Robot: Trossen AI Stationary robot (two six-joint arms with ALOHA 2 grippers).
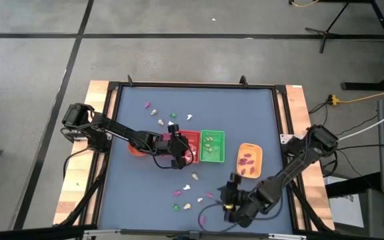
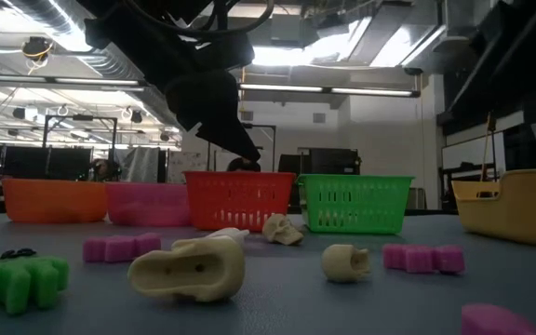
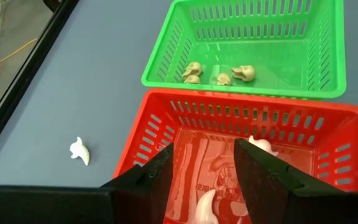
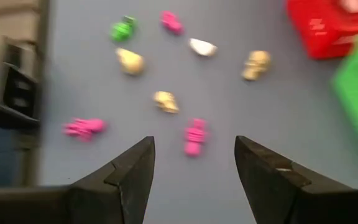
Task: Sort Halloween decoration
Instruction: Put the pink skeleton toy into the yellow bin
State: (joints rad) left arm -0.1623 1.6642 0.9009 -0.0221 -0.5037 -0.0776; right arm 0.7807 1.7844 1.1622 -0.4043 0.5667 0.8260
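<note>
A: Starting at the left of the counter (image 1: 132,187), what do we have?

B: We see an orange bowl (image 1: 136,148) under the left arm, then a magenta basket, the red basket (image 1: 187,145), the green basket (image 1: 212,147) touching it, and an orange tray (image 1: 249,161) a little apart to the right.

A: And the left gripper (image 3: 204,167)?

B: We find it over the red basket, fingers spread, with nothing between them. Below it, on the basket floor, lie two white trinkets (image 3: 207,205); the second sits near the far wall.

A: Where are the Halloween decorations (image 1: 193,193) otherwise?

B: We count cream skulls (image 3: 243,73) inside the green basket and magenta pieces (image 1: 247,160) in the orange tray. Loose ones lie in two groups on the counter: a few behind the baskets, near the far edge, and a larger scatter in front of the baskets, between them and the near edge. One white piece (image 3: 79,150) lies on the counter just beside the red basket.

A: What do we make of the right gripper (image 4: 194,165)?

B: We place it low at the near edge, to the right of the front scatter, fingers wide apart and holding nothing. Ahead of it we see a magenta piece (image 4: 194,138), a cream skull (image 4: 166,101) and a green trinket (image 4: 122,29), all resting on the counter.
</note>
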